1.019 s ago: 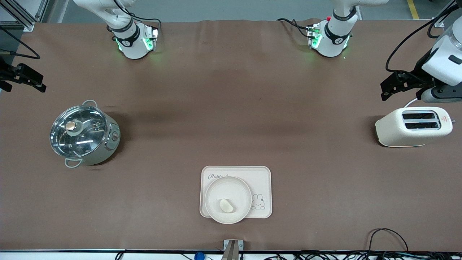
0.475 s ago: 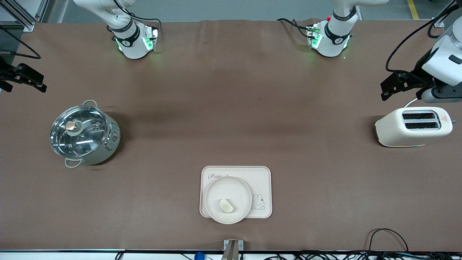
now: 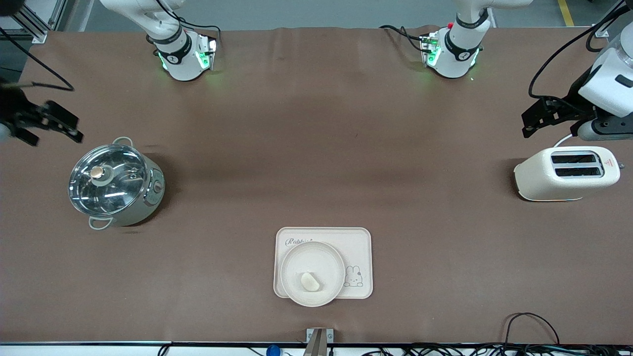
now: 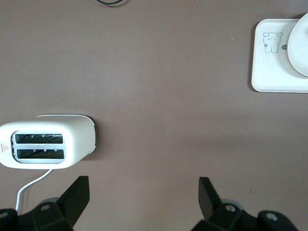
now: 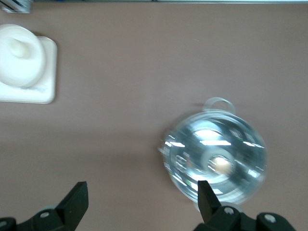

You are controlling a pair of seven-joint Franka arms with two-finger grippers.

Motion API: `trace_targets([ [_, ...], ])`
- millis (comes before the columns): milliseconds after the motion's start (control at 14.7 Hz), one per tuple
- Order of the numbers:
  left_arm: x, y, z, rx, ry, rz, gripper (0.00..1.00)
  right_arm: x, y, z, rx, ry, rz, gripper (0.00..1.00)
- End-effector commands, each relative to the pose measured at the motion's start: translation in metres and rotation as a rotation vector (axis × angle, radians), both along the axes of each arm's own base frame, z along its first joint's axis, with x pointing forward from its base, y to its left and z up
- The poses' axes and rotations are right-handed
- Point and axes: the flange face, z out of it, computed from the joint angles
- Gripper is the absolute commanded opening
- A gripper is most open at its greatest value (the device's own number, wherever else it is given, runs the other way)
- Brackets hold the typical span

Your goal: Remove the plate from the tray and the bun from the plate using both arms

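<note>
Nothing is done yet, we judge: the tray point(image 3: 323, 262) lies near the front camera, the plate point(image 3: 312, 273) on it, the bun point(image 3: 310, 281) on the plate. Left gripper point(image 3: 536, 118) above the toaster's point(image 3: 566, 173) end and right gripper point(image 3: 47, 124) beside the pot point(image 3: 115, 183) are wide open, empty.

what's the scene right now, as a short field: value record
bun: bun lies on the plate
plate: plate sits on the tray, at its end toward the right arm
tray: tray on the table, near the front camera
pot: lidded pot toward the right arm's end of the table
toaster: toaster toward the left arm's end
left gripper: left gripper open, empty, above the table beside the toaster
right gripper: right gripper open, empty, above the table by the pot
task state: nothing lifted yet
</note>
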Motion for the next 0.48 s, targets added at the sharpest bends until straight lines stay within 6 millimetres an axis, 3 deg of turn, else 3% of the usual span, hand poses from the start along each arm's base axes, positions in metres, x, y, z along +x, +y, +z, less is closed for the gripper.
trace_targets([
  [0, 0.001, 0.000, 0.006, -0.001, -0.011, -0.005, 1.00, 0.071, 0.070, -0.075, 0.084, 0.005, -0.058, 1.00],
  [272, 0.001, 0.001, 0.006, -0.002, -0.011, -0.005, 1.00, 0.126, 0.184, -0.173, 0.138, -0.076, -0.230, 1.00],
  [407, 0.001, 0.001, 0.005, 0.000, -0.010, -0.006, 1.00, 0.136, 0.233, -0.222, 0.197, -0.094, -0.273, 1.00],
])
